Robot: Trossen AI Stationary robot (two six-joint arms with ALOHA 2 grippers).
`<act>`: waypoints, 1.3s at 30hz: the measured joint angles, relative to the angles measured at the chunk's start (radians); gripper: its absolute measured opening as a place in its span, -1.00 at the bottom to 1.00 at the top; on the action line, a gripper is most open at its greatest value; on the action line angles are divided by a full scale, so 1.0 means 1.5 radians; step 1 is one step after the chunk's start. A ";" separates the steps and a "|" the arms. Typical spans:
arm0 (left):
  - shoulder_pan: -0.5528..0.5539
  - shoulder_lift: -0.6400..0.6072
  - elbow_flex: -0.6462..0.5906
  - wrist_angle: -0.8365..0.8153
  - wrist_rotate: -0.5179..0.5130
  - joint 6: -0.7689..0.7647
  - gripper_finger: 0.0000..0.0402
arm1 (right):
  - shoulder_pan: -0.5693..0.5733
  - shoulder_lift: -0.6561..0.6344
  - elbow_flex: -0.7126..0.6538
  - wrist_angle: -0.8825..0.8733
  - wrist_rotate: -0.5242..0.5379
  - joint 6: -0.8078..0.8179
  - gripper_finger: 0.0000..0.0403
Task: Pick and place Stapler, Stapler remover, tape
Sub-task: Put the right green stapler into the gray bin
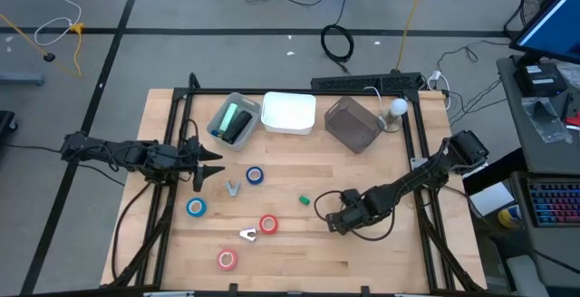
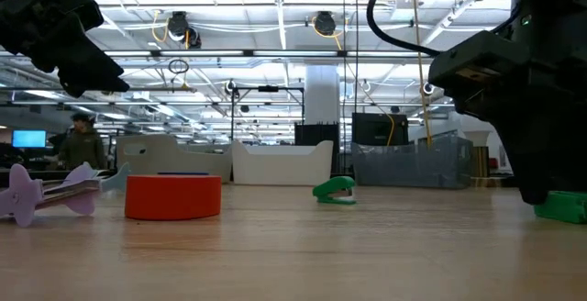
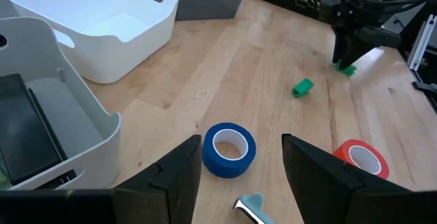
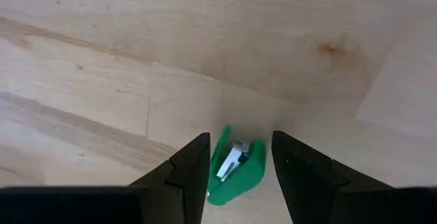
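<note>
One small green stapler (image 4: 235, 171) with metal insert, between open right end effector (image 4: 239, 166) fingers

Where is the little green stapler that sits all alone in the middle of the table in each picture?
High view: green stapler lies mid-table, just left of the right arm's tip.
Low view: green stapler sits at the centre, before the white tub.
Left wrist view: green stapler is upper right, on bare wood.
Right wrist view: not in it; that is a second stapler.
Shared landmark: white tub.
</note>
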 joint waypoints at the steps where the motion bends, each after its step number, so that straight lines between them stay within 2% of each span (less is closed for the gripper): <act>1: 0.000 0.000 0.000 0.000 0.000 0.001 0.03 | 0.001 0.000 0.000 -0.003 -0.001 0.004 -0.24; 8: 0.000 0.000 0.000 0.000 0.000 0.007 0.03 | 0.022 0.000 0.000 -0.005 0.000 0.044 -0.24; 31: 0.000 0.000 0.000 0.000 0.000 0.011 0.03 | 0.041 0.000 0.000 -0.005 0.012 0.063 -0.24; 39: 0.000 0.000 0.000 0.000 0.000 0.010 0.03 | 0.050 -0.005 -0.041 0.071 0.036 0.063 -0.24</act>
